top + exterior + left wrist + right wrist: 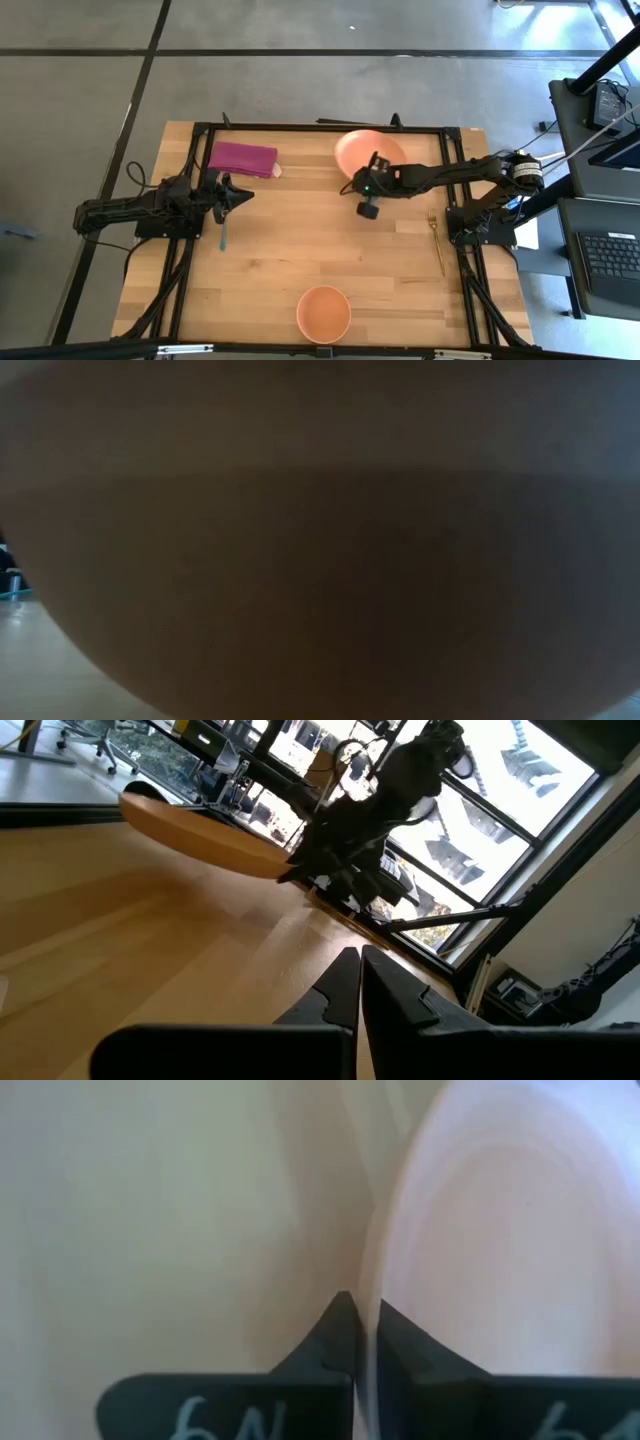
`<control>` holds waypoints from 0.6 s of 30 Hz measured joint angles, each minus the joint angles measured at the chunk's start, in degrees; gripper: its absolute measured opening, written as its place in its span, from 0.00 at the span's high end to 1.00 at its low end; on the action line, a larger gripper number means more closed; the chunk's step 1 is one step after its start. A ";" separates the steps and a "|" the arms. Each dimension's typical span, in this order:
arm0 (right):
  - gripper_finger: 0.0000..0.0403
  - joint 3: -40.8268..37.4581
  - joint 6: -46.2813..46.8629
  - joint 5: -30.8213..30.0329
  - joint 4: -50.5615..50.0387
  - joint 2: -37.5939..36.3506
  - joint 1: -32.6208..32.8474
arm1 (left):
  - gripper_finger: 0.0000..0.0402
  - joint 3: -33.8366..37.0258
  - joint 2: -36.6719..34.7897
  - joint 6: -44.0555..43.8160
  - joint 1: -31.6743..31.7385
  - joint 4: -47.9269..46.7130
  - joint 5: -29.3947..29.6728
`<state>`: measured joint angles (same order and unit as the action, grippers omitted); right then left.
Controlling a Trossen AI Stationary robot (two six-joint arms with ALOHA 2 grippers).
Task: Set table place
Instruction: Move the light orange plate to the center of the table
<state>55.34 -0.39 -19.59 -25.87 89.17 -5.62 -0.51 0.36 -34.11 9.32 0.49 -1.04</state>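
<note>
An orange plate is at the far middle of the light-wood table, and my right gripper is shut on it. The plate also shows in the left wrist view, tilted above the wood. My left gripper is shut and empty at the table's left, beside a teal utensil that lies flat. A magenta napkin lies at the far left. An orange bowl stands at the near edge. A gold fork lies at the right. My right gripper pinches the plate's rim between its two fingers, one above and one below the rim, on the plate's near edge. The fingers come from the table's right. In the left wrist view the plate is tilted and seems raised off the table.
The bowl stands right before the low camera and fills that view. A black rail frame edges the table. Bare wood lies in the middle between the plate and the bowl.
</note>
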 joint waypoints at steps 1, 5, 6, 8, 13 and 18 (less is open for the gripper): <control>0.98 1.55 -1.64 -0.14 0.02 -0.01 1.56 | 0.99 0.00 0.01 0.00 0.00 0.00 0.00; 0.98 6.06 -6.22 -0.62 0.37 0.57 8.72 | 1.00 0.00 0.00 0.00 0.00 0.00 -0.06; 0.98 6.73 -7.49 -0.64 1.18 0.53 10.50 | 1.00 0.00 0.00 0.00 0.00 0.00 -0.08; 0.98 7.53 -9.90 -0.66 2.75 0.49 13.84 | 0.99 0.00 0.00 0.00 0.00 0.00 -0.09; 0.98 6.52 -14.73 -0.01 4.99 0.52 21.34 | 0.96 0.00 0.02 -0.11 0.00 0.00 -0.13; 0.97 4.55 -17.43 0.48 7.22 0.83 27.65 | 0.94 0.00 0.01 -0.13 0.00 0.01 -0.15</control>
<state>59.88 -17.82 -19.11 -18.65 90.00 22.03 -0.51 0.37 -34.24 9.32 0.50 -1.19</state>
